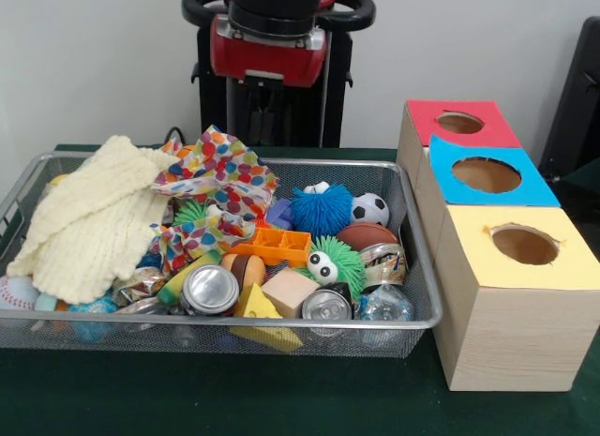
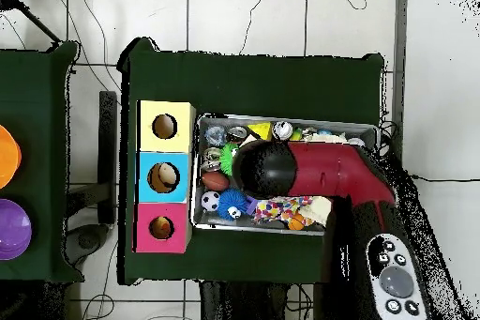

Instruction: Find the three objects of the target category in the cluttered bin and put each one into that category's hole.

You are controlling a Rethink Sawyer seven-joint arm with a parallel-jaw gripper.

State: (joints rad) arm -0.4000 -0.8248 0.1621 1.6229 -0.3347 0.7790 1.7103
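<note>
my arm [image 2: 319, 171] hangs over the bin's [image 1: 417, 267] middle; balls lie toward the holed boxes [image 2: 164, 175]; my end effector's opening is hidden.

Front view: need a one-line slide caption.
Wire bin crammed with toys, cans and a knitted cloth beside three boxes with holes, red, blue and yellow.

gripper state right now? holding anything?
Gripper: ordered shut; whether it holds anything cannot be told. The arm reaches over the wire bin and hides it in the overhead view; the front view shows it dark against black.
</note>
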